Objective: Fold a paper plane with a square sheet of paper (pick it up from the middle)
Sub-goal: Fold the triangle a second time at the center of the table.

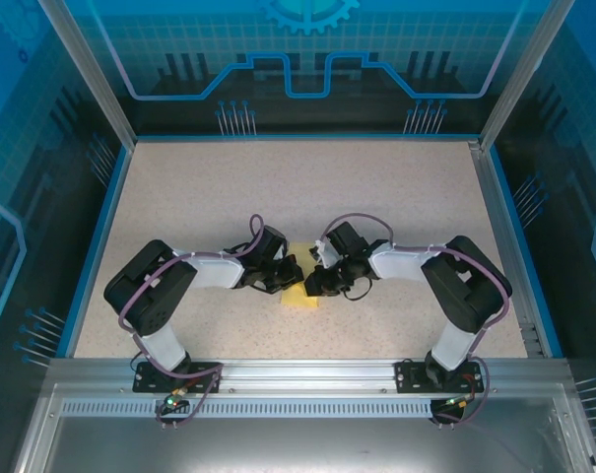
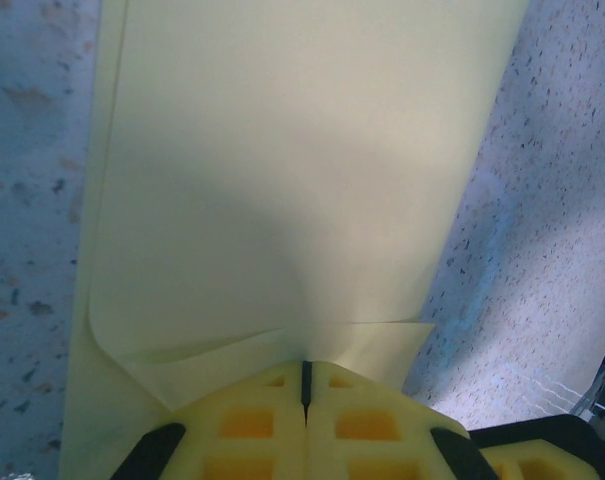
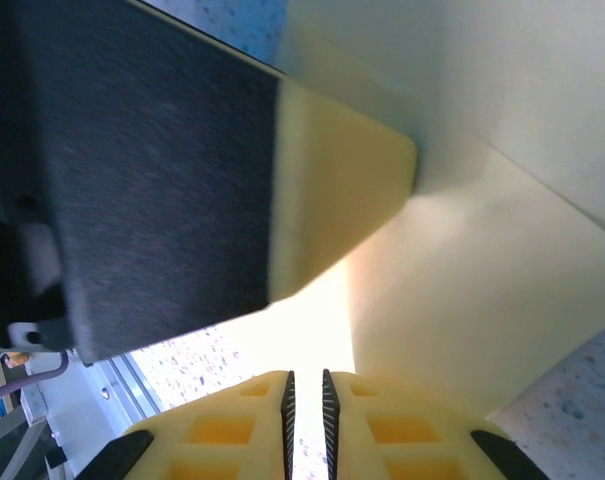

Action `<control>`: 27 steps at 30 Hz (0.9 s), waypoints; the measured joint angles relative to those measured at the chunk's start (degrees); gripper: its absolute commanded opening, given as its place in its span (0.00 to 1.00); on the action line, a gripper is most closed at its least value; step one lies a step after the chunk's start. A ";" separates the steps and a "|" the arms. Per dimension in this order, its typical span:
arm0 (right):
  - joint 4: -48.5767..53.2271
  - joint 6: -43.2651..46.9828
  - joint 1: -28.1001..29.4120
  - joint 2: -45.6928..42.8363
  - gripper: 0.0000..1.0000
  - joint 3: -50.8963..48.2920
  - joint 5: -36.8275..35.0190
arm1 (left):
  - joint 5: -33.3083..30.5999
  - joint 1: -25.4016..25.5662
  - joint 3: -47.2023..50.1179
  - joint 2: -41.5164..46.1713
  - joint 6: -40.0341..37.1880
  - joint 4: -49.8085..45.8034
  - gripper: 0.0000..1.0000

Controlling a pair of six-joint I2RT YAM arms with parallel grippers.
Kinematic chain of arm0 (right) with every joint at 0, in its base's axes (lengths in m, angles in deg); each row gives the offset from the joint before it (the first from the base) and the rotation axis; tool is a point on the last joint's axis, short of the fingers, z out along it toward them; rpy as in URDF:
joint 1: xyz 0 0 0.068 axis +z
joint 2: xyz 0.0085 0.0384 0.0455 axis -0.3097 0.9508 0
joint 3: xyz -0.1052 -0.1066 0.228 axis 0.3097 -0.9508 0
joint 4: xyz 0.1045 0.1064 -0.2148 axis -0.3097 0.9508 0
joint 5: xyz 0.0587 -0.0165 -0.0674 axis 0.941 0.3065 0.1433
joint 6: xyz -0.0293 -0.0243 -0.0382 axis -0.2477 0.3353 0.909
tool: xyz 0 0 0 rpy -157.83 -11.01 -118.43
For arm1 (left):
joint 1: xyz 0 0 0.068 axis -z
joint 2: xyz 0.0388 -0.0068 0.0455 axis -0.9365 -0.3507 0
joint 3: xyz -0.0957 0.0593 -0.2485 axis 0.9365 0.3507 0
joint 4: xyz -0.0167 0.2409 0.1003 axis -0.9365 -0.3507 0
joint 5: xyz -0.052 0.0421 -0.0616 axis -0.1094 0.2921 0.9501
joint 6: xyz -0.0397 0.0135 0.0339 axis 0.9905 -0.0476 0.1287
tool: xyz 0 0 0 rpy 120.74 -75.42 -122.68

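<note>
Both are at the square sheet of paper (image 1: pixel 299 298) between them: left end effector (image 2: pixel 305 372) from the left, right end effector (image 3: pixel 305 378) from the right.

From above I saw both arms bent inward over the table (image 1: pixel 179 197). The left gripper (image 1: pixel 288 277) and right gripper (image 1: pixel 314 282) met near centre, at the square sheet of paper (image 1: pixel 299 299).

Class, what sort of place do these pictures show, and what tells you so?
Probably a robot lab cell: left arm and right arm bolted to a metal rail, speckled table, blue printed walls around.
</note>
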 measured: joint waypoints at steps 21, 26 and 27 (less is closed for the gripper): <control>5.70 2.78 0.33 -1.36 0.21 0.61 -2.36 | 0.00 0.00 0.00 0.00 -0.07 0.02 0.00; 5.31 2.73 0.76 -2.97 0.21 0.63 -0.68 | 0.00 0.00 0.00 0.00 -0.07 0.02 0.00; 5.31 2.73 0.85 -2.69 0.22 0.63 -0.59 | 0.00 0.00 0.00 0.00 -0.07 0.02 0.00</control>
